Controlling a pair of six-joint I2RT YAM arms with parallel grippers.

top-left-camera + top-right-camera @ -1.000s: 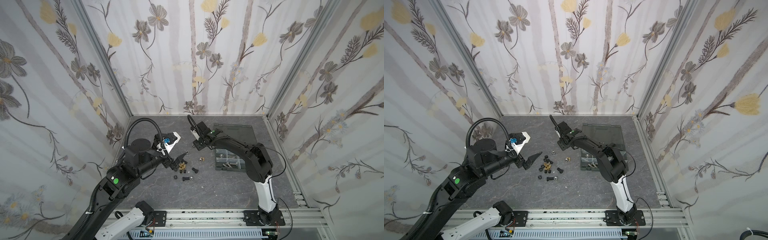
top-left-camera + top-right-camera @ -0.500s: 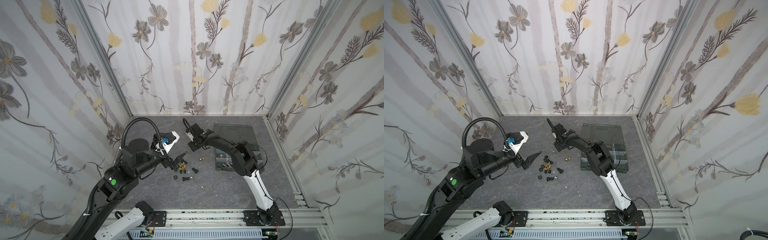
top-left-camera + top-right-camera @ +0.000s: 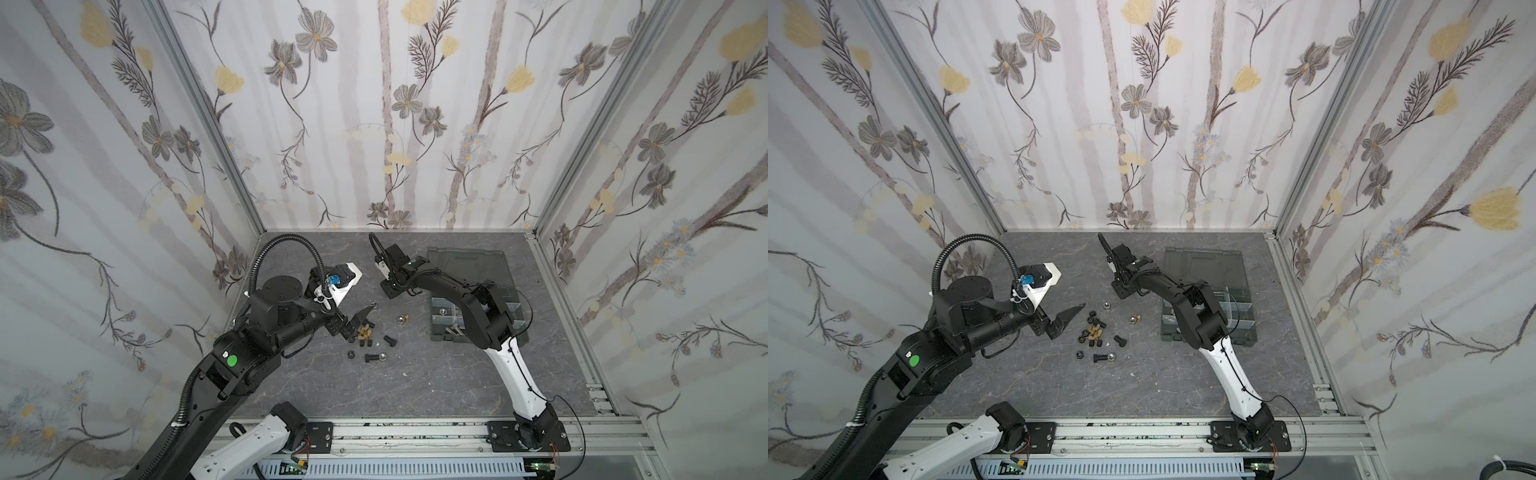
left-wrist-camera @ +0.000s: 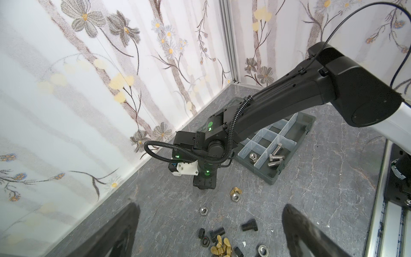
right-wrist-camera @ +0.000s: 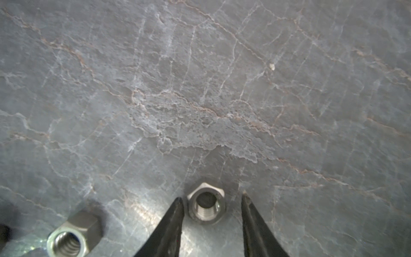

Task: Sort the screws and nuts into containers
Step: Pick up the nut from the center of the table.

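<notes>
Our right claw [image 5: 211,197] sits low over a silver hex nut [image 5: 206,207] on the tabletop [image 5: 200,89]. Its tips are apart and straddle the nut, one just beside a flat and the other clear of it, so nothing is gripped yet. We judge this lines up a pinch across the flats. The nut lies at about one o'clock of the loose heap [image 3: 1094,330], and the organizer box [image 3: 440,332] is at three o'clock, its lid [image 3: 469,266] folded back for drops from above. Our left claw [image 4: 210,207] hangs spread wide over the heap.
</notes>
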